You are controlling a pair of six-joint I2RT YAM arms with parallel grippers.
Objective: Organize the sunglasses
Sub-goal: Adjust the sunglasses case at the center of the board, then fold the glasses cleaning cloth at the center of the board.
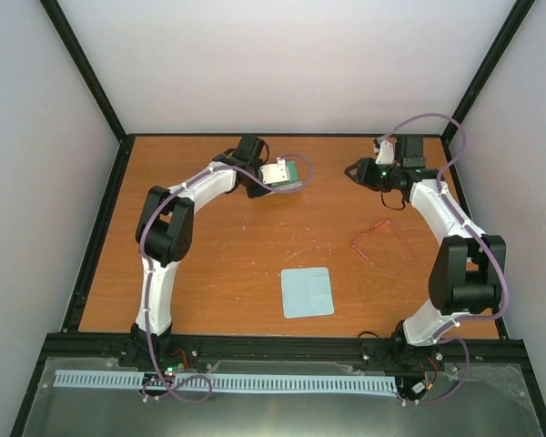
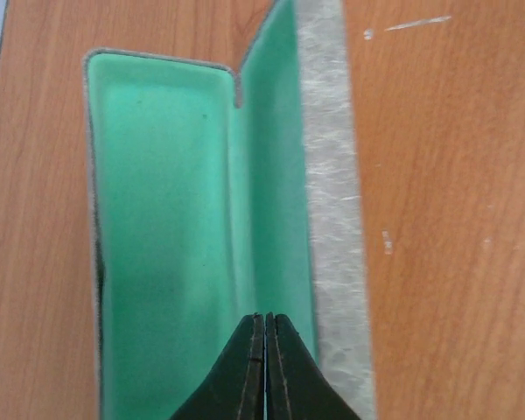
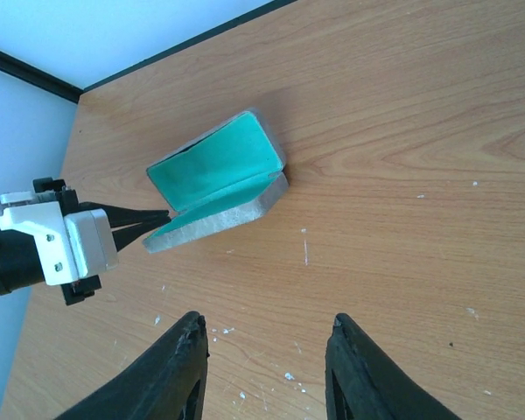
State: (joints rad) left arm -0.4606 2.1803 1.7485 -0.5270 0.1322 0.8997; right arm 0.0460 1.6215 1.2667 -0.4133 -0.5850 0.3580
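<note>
The sunglasses [image 1: 371, 230], a thin red-pink frame, lie unfolded on the table at the right, in front of the right arm. A grey case with teal lining [image 1: 292, 171] [image 2: 175, 219] [image 3: 219, 179] stands open at the back middle, its lid propped up. My left gripper [image 1: 278, 175] [image 2: 265, 317] [image 3: 162, 217] is shut, its tips at the case's near end over the teal lining, pinching the case's thin edge. My right gripper [image 1: 350, 170] [image 3: 267, 328] is open and empty above bare wood, pointing toward the case from the right.
A light blue square cloth [image 1: 307, 291] lies flat near the front middle. Black frame posts and white walls close the table on three sides. Small white specks dot the wood [image 3: 289, 376].
</note>
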